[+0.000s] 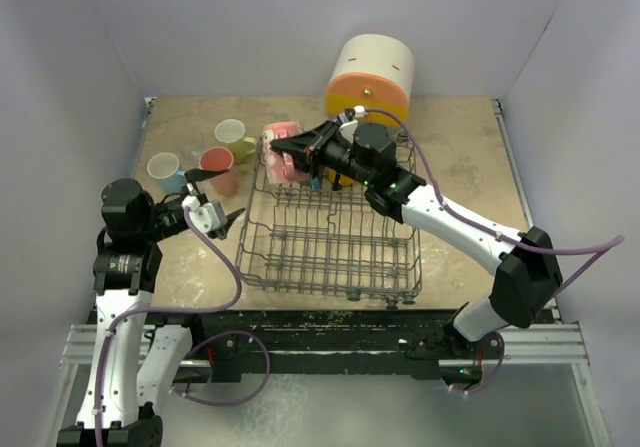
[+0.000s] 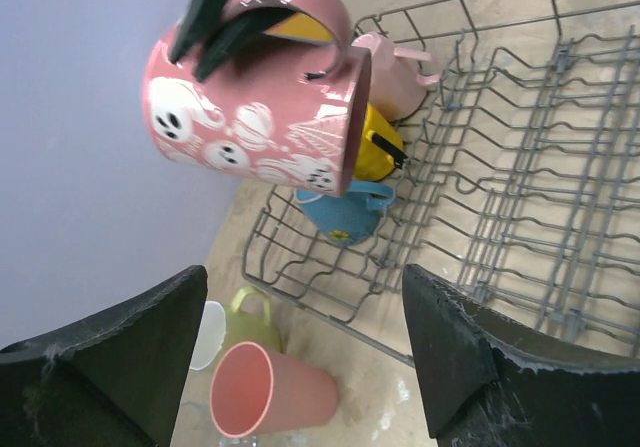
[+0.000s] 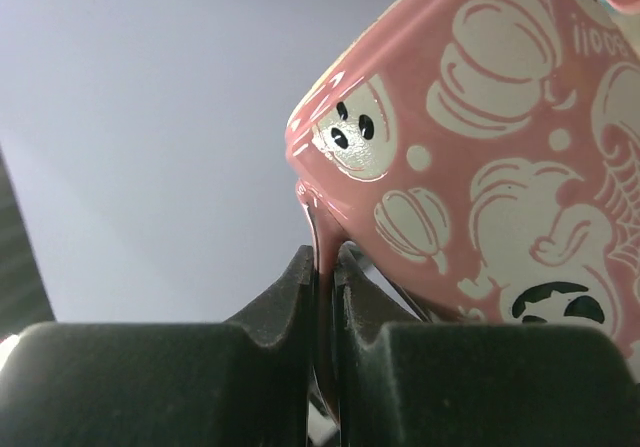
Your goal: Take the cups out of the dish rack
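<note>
Above the far-left corner of the dish rack (image 1: 330,285) the pink mug (image 2: 255,107) hangs clear of the wires — right fingers (image 3: 270,347) clamped on its handle, arm stretched across. Left fingers (image 2: 120,347) gape empty beside the left rim.

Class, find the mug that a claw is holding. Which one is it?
The pink ghost-and-pumpkin mug, pinched in the right claw; the others sit in the rack or on the table.

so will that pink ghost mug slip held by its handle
Its glaze looks glossy, so the pink mug may pivot in the right gripper, shut on its thin handle only. Hanging tilted, it probably swings when moved.
</note>
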You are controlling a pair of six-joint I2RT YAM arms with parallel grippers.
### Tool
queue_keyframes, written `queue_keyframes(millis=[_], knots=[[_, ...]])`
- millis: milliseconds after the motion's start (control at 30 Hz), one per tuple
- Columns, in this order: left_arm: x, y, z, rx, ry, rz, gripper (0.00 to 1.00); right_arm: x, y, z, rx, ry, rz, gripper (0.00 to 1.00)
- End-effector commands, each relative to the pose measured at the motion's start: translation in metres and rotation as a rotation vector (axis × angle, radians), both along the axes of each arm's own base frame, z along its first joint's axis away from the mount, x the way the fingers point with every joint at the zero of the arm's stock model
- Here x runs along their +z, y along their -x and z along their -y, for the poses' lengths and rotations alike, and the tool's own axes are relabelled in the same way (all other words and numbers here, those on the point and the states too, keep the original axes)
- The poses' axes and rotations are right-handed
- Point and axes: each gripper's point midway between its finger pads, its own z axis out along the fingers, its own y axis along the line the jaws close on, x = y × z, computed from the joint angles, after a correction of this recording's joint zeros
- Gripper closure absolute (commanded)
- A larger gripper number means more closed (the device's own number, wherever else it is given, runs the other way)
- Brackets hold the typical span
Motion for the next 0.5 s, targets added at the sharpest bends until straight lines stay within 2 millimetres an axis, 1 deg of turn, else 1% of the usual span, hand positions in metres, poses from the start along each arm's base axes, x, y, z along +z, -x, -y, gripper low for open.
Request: queue_keyframes(millis=[0, 167, 267, 367, 467], knots=[[0.026, -0.013, 0.002, 0.012, 0.050, 0.136, 0.20, 0.130, -0.004, 0.016, -0.142, -0.301, 0.155, 1.00], [0.028, -0.023, 0.007, 0.028, 0.063, 0.157, 0.21, 0.159, -0.006, 0.005, -0.160, -0.383, 0.160, 1.00], [0.042, -0.032, 0.005, 0.073, 0.089, 0.199, 0.22, 0.172, -0.002, -0.002, -0.151, -0.406, 0.168, 1.00], [0.055, -0.036, 0.005, 0.093, 0.116, 0.239, 0.24, 0.178, 0.002, -0.009, -0.144, -0.431, 0.170, 1.00], [0.072, -0.045, -0.001, 0.152, 0.133, 0.299, 0.29, 0.184, 0.008, -0.015, -0.125, -0.459, 0.170, 1.00]])
